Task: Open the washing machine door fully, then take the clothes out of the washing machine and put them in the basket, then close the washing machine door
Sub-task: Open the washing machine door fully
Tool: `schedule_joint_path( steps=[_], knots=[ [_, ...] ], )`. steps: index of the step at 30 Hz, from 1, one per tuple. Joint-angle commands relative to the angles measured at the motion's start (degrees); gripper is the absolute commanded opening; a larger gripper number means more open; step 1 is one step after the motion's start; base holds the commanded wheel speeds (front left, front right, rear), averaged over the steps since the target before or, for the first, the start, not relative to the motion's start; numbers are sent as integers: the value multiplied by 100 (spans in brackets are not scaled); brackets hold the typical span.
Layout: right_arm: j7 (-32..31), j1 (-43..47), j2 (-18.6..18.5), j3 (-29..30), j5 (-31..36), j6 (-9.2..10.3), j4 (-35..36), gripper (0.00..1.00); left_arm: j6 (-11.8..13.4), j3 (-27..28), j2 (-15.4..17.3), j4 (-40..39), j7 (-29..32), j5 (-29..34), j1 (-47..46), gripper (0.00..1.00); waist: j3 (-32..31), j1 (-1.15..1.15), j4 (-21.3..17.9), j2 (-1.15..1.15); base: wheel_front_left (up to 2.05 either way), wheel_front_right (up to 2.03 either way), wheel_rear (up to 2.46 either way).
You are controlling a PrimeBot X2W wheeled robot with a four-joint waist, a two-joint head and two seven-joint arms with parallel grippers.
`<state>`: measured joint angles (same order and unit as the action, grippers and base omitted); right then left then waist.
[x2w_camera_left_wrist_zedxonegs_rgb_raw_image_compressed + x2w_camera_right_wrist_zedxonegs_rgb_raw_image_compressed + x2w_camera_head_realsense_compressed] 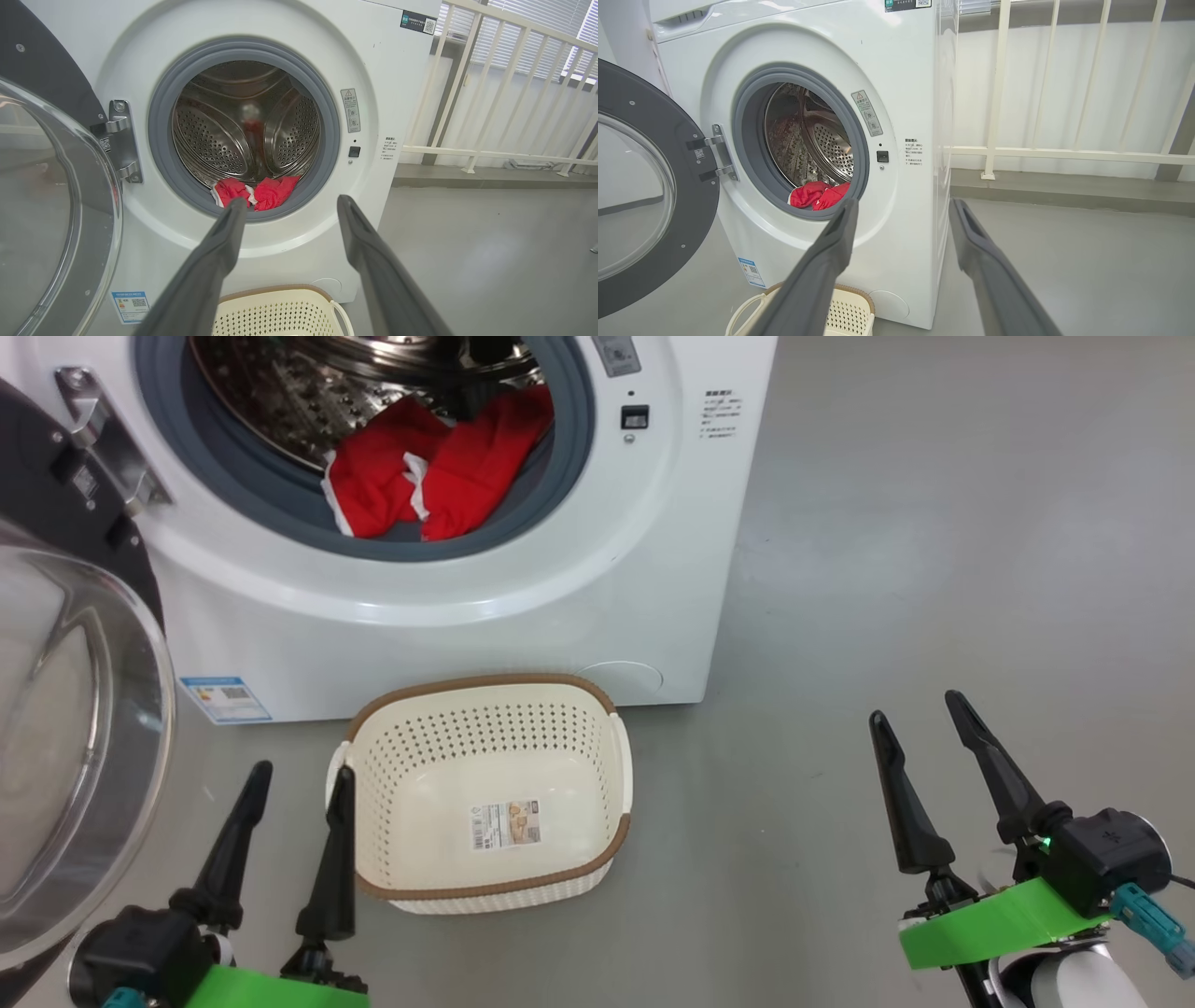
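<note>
Right now the washing machine (560, 616) stands with its door (56, 709) swung wide open, red clothes (439, 476) heaped at the front of its drum (308, 383). The basket (485, 686) sits on the floor (934, 523) just before the machine. Left gripper (303, 769) and right gripper (914, 706) hang before it, fingers spread wide, holding nothing.
</note>
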<state>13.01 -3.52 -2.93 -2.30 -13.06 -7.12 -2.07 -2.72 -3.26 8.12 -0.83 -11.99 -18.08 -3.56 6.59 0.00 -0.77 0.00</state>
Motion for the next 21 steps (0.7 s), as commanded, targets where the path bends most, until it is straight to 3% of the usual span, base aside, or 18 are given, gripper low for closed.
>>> schedule_joint_path(
  steps=[1,21],
  knots=[
    [64,35,5,-75,-38,-36,161,100,46,165,93,-104,-66,67,-67,100,-49,0,-68,0,0,0,0],
    [13,703,5,110,102,-36,461,100,314,146,128,177,-128,208,546,100,-664,0,-230,0,0,0,0]
  ],
)
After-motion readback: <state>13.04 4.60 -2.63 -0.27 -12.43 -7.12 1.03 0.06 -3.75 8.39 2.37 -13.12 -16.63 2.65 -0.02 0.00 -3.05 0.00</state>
